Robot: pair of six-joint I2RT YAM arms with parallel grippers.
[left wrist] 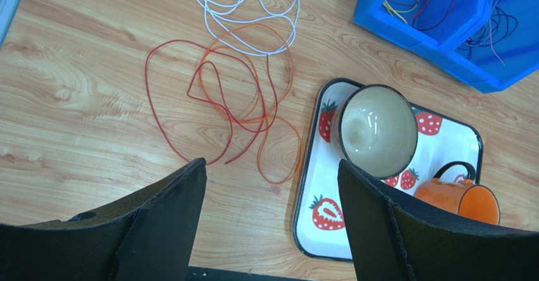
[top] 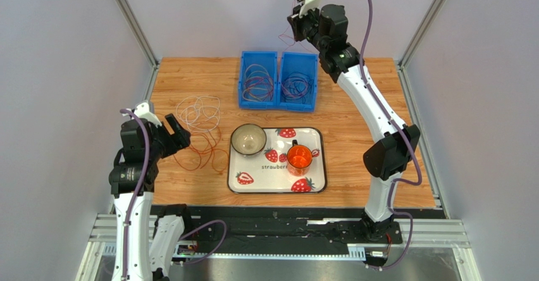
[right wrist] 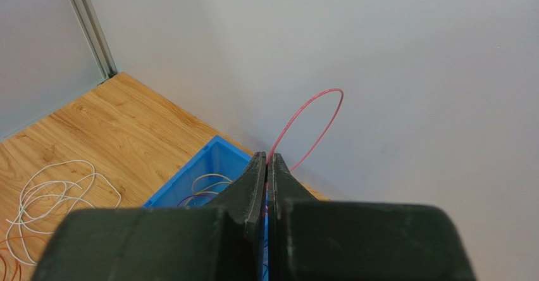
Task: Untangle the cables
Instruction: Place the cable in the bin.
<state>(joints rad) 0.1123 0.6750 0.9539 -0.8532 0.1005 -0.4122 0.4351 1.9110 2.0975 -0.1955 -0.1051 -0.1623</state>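
Observation:
White cable loops (top: 199, 112) and red and orange cables (top: 204, 152) lie loose on the wooden table, left of the tray. They also show in the left wrist view: white (left wrist: 243, 9), red and orange (left wrist: 243, 104). More tangled cables fill the left blue bin (top: 258, 81) and the right blue bin (top: 297, 85). My left gripper (left wrist: 272, 162) is open and empty, hovering near the red and orange cables. My right gripper (right wrist: 267, 156) is raised high above the bins, shut on a thin pink-red cable (right wrist: 313, 119) that loops up past its tips.
A strawberry-print tray (top: 316, 180) sits at the table's middle front, holding a bowl (top: 248, 139) and an orange mug (top: 299, 157). The two blue bins stand side by side at the back. Grey walls and metal frame posts enclose the table.

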